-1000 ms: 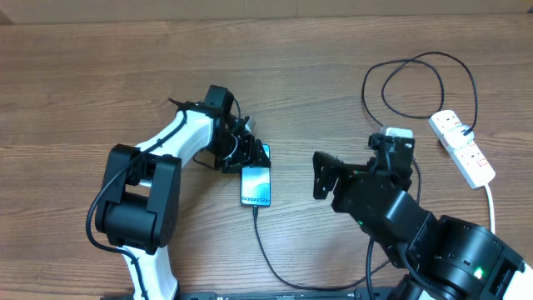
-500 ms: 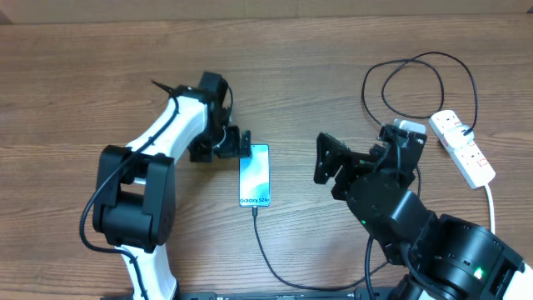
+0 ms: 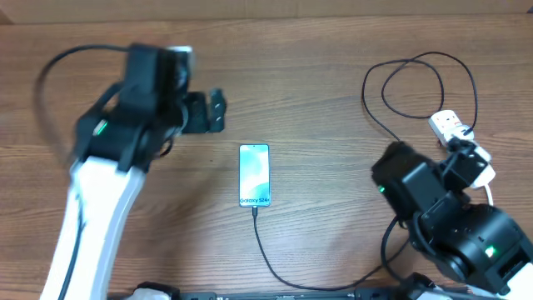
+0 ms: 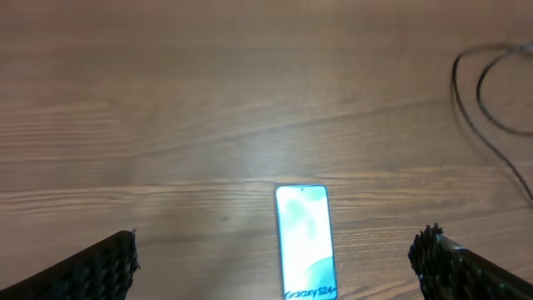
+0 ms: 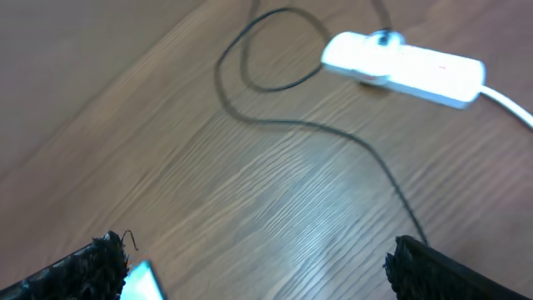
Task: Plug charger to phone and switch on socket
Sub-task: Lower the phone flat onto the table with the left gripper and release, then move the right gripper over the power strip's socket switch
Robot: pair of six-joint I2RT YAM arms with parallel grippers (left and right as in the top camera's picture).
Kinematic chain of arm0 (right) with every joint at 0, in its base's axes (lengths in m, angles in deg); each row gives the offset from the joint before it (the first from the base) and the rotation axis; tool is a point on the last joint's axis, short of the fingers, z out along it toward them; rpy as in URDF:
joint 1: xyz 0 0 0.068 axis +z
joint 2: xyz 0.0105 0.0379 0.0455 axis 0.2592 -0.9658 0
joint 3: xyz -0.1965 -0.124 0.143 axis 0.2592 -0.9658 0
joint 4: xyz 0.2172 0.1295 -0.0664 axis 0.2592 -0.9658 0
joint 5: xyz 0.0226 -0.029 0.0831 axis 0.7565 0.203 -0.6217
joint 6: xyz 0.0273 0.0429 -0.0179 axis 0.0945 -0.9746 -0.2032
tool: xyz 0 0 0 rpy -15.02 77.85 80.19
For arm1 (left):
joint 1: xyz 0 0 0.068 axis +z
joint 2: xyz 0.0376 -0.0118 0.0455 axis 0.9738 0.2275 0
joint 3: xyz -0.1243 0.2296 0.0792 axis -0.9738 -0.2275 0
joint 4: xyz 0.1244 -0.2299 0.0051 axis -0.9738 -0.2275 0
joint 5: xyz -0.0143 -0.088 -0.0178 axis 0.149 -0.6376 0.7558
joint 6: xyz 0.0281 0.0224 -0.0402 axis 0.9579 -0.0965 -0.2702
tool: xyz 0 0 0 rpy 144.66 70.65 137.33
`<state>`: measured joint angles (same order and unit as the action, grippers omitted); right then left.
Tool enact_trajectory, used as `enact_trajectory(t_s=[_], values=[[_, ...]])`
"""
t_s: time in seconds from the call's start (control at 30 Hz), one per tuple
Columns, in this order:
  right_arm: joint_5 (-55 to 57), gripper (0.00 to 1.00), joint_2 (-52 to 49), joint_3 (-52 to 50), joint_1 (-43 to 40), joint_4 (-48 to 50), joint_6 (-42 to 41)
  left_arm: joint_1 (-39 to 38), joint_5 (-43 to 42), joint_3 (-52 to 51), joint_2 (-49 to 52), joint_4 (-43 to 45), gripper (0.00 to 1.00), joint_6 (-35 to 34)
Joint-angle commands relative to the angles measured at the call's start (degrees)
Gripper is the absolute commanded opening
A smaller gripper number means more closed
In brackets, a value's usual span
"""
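— What has just changed on the left?
— Your left tool (image 3: 215,112) has let go and lifted away. A second ago it was down against the phone's top end. Now it hangs at about ten o'clock from the phone (image 3: 255,176), jaws spread wide, holding nothing.

— And the phone?
— It's flat on the desk (image 3: 333,75), screen up, near the middle, where it lay half a second ago. The charger (image 3: 265,250) meets its lower edge at six o'clock and trails off toward you. I'd judge the plugging-in half of the job done.

— The right side?
— Your right tool (image 5: 266,271) has swung from facing the phone round toward three o'clock. Its jaws stand wide apart as before and grip nothing. In its own camera the socket (image 5: 400,67) lies ahead at about one o'clock, well apart from the tool.

— Is the switch on?
— You can't tell from here. The red switches are too small, and from overhead your right arm covers part of the socket. My reading is that the switch is what's left, and that it falls to the right tool.
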<state>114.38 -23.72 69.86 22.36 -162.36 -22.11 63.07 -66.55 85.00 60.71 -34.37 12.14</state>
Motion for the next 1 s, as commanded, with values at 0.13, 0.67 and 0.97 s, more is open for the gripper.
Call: enact_trajectory(t_s=[0.13,0.67,0.97], values=[[0.98,1.0,-3.72,-1.46,-11.96,0.35,-2.82,-0.11,6.05,0.15,-14.97,-4.66,1.0,0.46],[-0.79,0.95,-17.46,-7.82,-30.34,10.21,4.33,-0.11,19.3,0.13,-32.37,-16.94,1.0,0.46],[-15.08,0.55,-20.81,-7.82,-49.72,22.16,28.15,-0.11,19.3,0.02,-32.61,-16.98,1.0,0.48]])
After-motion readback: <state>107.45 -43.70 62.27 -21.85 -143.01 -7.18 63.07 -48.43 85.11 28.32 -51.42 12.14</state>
